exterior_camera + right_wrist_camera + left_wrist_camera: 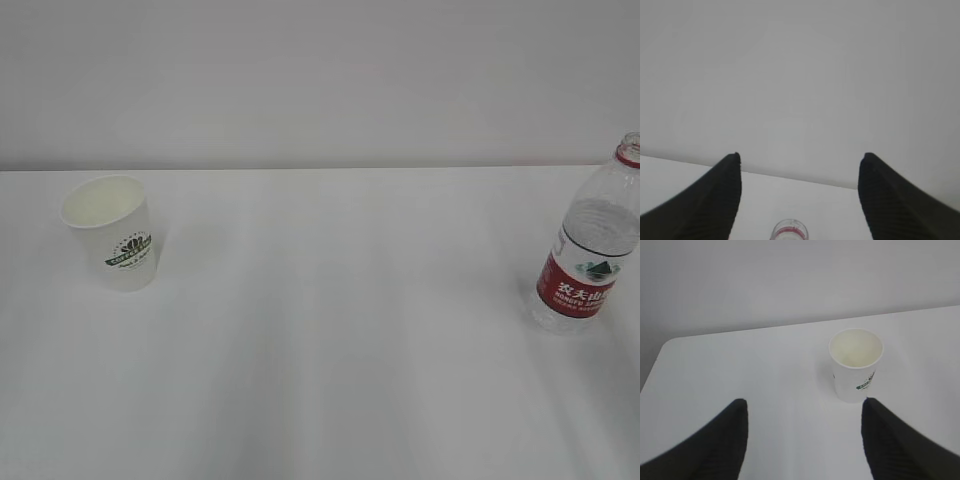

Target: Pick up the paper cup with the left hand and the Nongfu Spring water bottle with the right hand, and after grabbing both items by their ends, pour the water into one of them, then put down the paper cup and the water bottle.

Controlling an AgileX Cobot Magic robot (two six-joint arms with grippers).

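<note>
1. The paper cup point(110, 232) stands upright on the white table point(330, 330) at the left of the exterior view, mouth up, and looks empty, so it is ready to receive a pour.
2. The water bottle point(592, 255) stands upright at the right edge of that view, cut off by the frame. Its neck shows a red ring and no cap, which suits pouring without an extra step.
3. Cup and bottle sit well apart, one on each side. That probably gives each arm its own item with no reaching across.
4. In the left wrist view the left hand point(805, 412) shows two dark jaws spread wide with nothing between them. The cup appears in the upper right of centre, beyond the jaws and nearer the right one, so the hand is not yet lined up on it.
5. In the right wrist view the right hand point(800, 167) is likewise spread wide and empty. Only the bottle's open neck point(789, 231) shows at the bottom centre, roughly between the jaws and lower down.
6. Neither hand appears in the exterior view. Judging by this, both grasps are not yet begun.
</note>
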